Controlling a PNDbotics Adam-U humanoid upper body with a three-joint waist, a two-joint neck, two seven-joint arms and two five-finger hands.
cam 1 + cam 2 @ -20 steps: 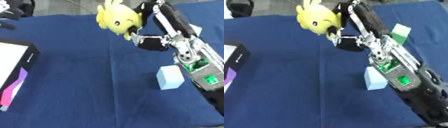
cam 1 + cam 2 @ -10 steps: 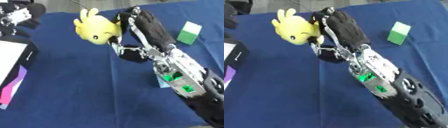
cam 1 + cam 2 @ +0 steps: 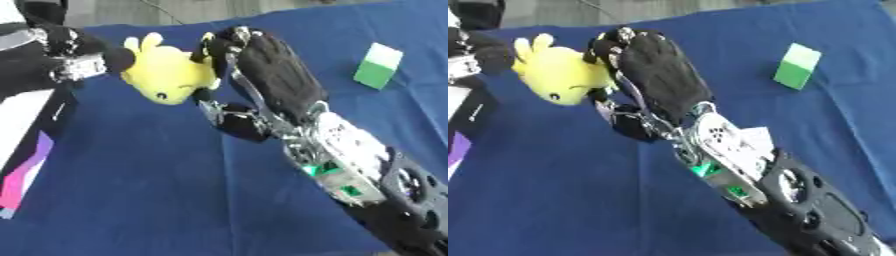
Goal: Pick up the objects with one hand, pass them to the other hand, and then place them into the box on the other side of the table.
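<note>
A yellow plush toy [image 3: 168, 74] hangs above the blue table, at upper left. My right hand [image 3: 262, 65] reaches across from the lower right and its fingers are curled round the toy's right side. My left hand [image 3: 74, 55] comes in from the upper left and touches the toy's left side; how its fingers stand I cannot make out. A white box with a black rim [image 3: 31, 135] lies at the left edge, below the left hand.
A green and white block [image 3: 378, 66] stands at the upper right on the blue cloth [image 3: 157, 200]. My right forearm [image 3: 350, 165] crosses the table's middle and right, hiding what lies beneath it.
My right hand has carried the yellow toy leftward across the table to the left hand, which has come into view beside it. The view has not shifted.
</note>
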